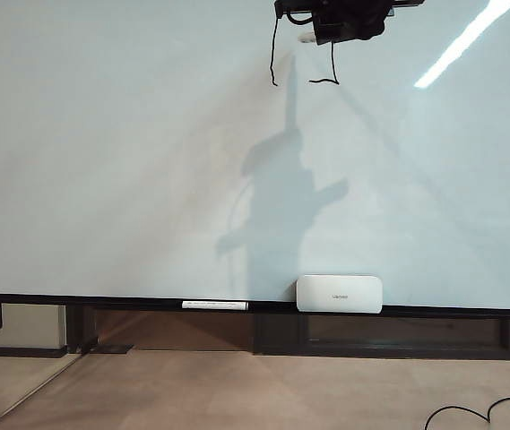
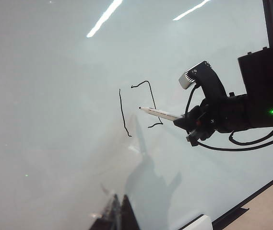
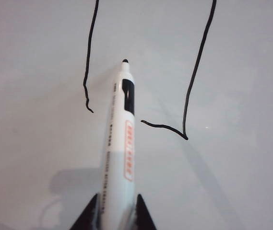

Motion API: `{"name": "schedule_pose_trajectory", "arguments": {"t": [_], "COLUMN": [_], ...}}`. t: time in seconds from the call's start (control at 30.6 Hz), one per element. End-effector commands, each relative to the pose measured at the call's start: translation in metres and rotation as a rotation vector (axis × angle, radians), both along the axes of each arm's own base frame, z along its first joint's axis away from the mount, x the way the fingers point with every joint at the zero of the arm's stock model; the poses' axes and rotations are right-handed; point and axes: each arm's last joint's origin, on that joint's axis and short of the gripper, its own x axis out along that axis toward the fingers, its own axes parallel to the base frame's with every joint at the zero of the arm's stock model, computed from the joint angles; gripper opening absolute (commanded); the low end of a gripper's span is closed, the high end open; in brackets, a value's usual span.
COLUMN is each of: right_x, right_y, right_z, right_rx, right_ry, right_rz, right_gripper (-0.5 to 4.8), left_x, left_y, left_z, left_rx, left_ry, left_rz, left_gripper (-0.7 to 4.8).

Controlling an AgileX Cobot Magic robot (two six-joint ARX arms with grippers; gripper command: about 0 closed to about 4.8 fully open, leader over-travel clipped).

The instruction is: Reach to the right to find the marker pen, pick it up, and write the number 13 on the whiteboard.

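The whiteboard (image 1: pixel 102 161) fills most of the exterior view. My right gripper (image 1: pixel 340 31) is up at its top edge, shut on the marker pen (image 3: pixel 119 153), a white barrel with dark lettering between both fingers. The pen's dark tip (image 3: pixel 125 61) points at the board between two black strokes of the number 13: a tall "1" (image 3: pixel 89 62) and a long angular line with a short foot (image 3: pixel 194 86). I cannot tell if the tip touches. In the left wrist view the marker pen (image 2: pixel 160 113) juts from the right gripper (image 2: pixel 189 125). My left gripper (image 2: pixel 118 213) is also raised, shut and empty.
A white rounded box (image 1: pixel 339 294) sits on the board's black bottom ledge (image 1: pixel 75 298). A thin white pen (image 1: pixel 215 305) lies on that ledge to its left. A black cable (image 1: pixel 479 412) trails on the floor at lower right.
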Motion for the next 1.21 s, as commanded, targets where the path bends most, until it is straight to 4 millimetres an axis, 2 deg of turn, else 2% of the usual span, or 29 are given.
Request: {"name": "schedule_pose_trajectory", "arguments": {"t": [0.03,0.85,1.21], "right_x": [0.001,0.015,0.018], "right_y": [-0.003,-0.003,-0.01], "right_z": [0.006,-0.003,-0.003], "right_rx": [0.018,0.025,0.026], "right_ry": [-0.032,-0.043,-0.038], "right_rz": [-0.008,-0.023,-0.07], "right_gripper": [-0.05,-0.06,-0.05], "left_x": [-0.001,-0.001,-0.001], "left_y": [0.0,0.0,0.0], "left_z": [0.003,0.003,0.003], "left_rx": [-0.004,0.0,0.012], "left_ry": [-0.016,-0.019,-0.028], "left_rz": [-0.002,0.004,0.008], "left_gripper": [-0.06,-0.06,-0.06]}}
